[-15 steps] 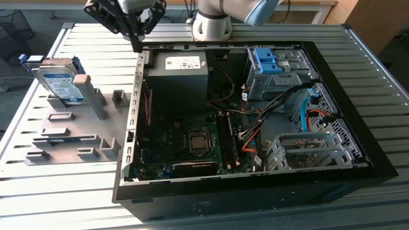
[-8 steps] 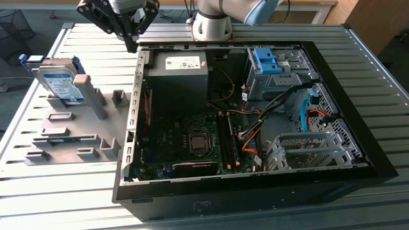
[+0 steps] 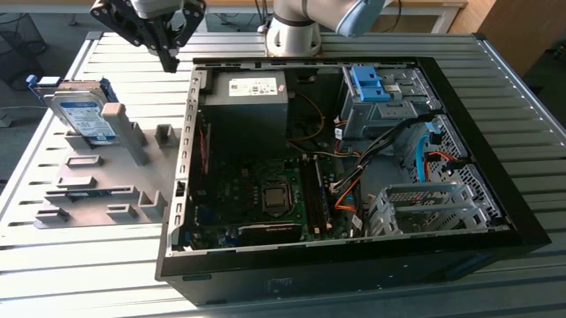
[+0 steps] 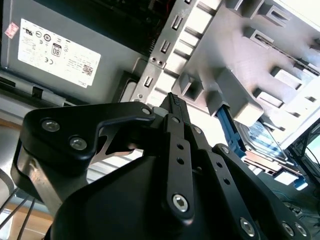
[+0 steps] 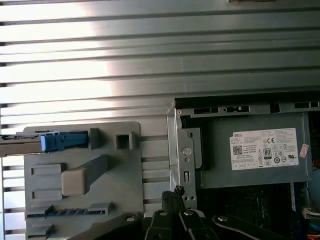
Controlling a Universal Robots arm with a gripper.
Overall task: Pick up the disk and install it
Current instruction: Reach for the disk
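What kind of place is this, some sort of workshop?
Likely a robotics lab or test bench for computer assembly: a robot arm stands by an open computer case on a slatted metal table, with a disk propped in a grey holder.

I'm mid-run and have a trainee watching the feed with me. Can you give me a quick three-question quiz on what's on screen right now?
1. True or false: the gripper is holding the disk.
2. Where is the disk relative to the open computer case?
A. Inside its drive cage
B. Propped on the grey fixture plate, at the exterior view's left of the case
C. Lying flat on the board inside it
3. Fill in: the gripper is ____ (open or shut).

Key: 1 false, it holds nothing and hangs apart from the disk; 2 B; 3 shut.
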